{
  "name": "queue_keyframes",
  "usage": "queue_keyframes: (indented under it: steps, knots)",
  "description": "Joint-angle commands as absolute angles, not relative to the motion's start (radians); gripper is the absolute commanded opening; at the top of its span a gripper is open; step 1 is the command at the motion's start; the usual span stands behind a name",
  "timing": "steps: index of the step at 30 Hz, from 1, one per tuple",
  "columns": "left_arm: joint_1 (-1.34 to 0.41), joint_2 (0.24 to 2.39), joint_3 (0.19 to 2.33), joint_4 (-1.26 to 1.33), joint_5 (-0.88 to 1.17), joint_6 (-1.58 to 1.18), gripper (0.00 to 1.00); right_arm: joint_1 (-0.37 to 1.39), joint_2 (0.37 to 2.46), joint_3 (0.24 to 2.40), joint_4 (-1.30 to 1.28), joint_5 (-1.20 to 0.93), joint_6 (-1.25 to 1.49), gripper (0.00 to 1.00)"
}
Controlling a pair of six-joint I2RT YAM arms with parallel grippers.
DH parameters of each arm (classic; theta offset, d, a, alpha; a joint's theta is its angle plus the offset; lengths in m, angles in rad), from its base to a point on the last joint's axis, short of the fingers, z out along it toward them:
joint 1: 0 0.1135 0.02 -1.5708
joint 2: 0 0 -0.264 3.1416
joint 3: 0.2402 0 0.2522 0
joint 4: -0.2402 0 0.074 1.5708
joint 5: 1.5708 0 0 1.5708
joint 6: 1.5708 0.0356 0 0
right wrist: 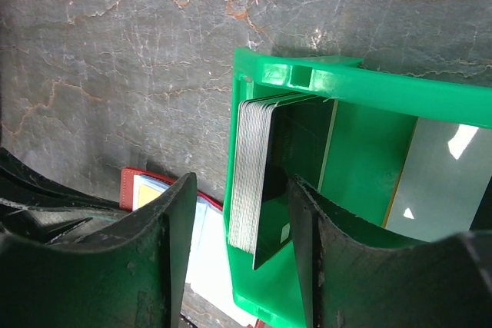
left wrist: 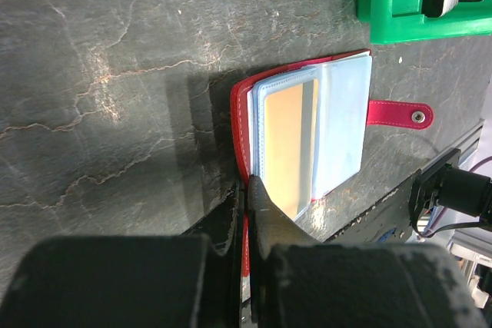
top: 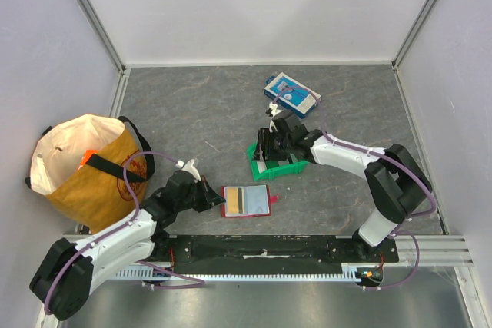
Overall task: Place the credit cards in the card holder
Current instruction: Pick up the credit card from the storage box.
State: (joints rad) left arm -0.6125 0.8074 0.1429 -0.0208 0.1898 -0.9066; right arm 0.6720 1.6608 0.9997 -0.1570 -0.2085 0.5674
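Left end effector (left wrist: 247, 190) pinches the edge of the open red folding card holder (left wrist: 338, 124) on the grey surface (left wrist: 115, 74); one tan-yellow card (left wrist: 284, 147) sits sleeved. Right end effector (right wrist: 238, 186), jaws apart, straddles the stacked plastic credit cards (right wrist: 250, 167) in the green bin (right wrist: 369, 82): most look unfiled.

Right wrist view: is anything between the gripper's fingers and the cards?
Seemingly yes: the green bin's wall stands between one finger of the right gripper and the credit cards; the other sits inside beside them.

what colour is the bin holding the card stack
The bin is bright green, clearest in the right wrist view.
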Motion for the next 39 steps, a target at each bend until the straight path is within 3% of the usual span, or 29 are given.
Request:
queue_keyframes:
  steps: [1,21,28,35,39]
  knots:
    - [-0.611,0.81,0.14,-0.005,0.198,-0.868,0.02,0.675,1.615,1.045,-0.163,-0.206,0.565,0.55]
    - [-0.611,0.815,0.137,0.023,0.199,-0.868,0.02,0.673,1.628,1.054,-0.198,-0.16,0.555,0.19]
    - [-0.611,0.813,0.133,0.025,0.199,-0.87,0.02,0.673,1.631,1.062,-0.222,-0.126,0.542,0.17]
    - [-0.611,0.813,0.135,0.023,0.198,-0.868,0.02,0.675,1.663,1.092,-0.264,-0.08,0.519,0.0]
    - [-0.611,0.815,0.135,0.023,0.198,-0.867,0.02,0.678,1.692,1.106,-0.279,-0.054,0.511,0.0]
